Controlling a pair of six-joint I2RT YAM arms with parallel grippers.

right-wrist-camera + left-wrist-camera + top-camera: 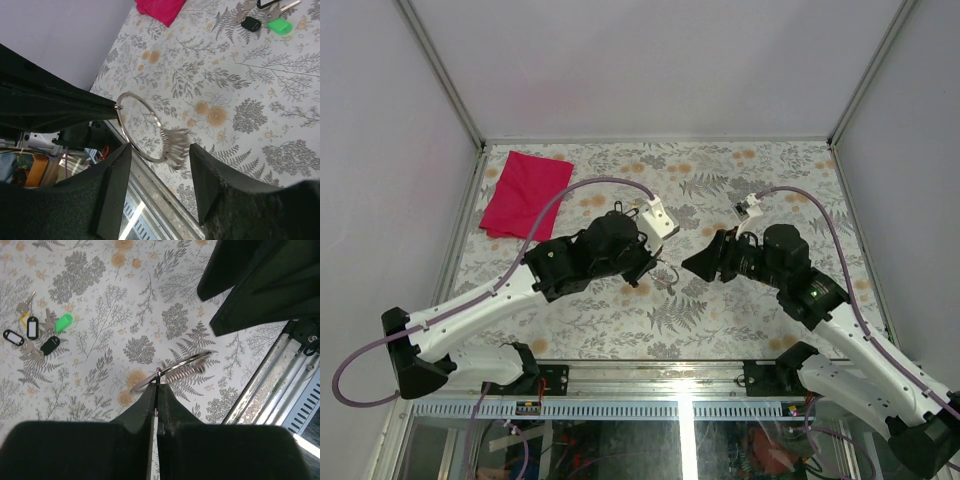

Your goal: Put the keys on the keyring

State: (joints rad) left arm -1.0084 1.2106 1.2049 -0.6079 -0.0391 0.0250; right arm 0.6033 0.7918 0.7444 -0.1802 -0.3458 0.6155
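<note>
My left gripper (156, 382) is shut on the rim of the keyring (176, 368), a thin silver wire ring with a bunch of small silvery loops, and holds it above the table. In the right wrist view the keyring (131, 102) hangs between my open right gripper's (159, 150) fingers, with nothing in their grip. The keys (31, 335), with black plastic heads, lie in a small heap on the table at far left of the left wrist view, next to a green piece (63, 322). They also show in the right wrist view (250, 22). In the top view both grippers meet mid-table (655, 263) (693, 263).
A red cloth (525, 193) lies at the table's back left and shows in the right wrist view (160, 7). The metal front rail (280, 380) of the table runs well in front of the keyring. White walls enclose the table.
</note>
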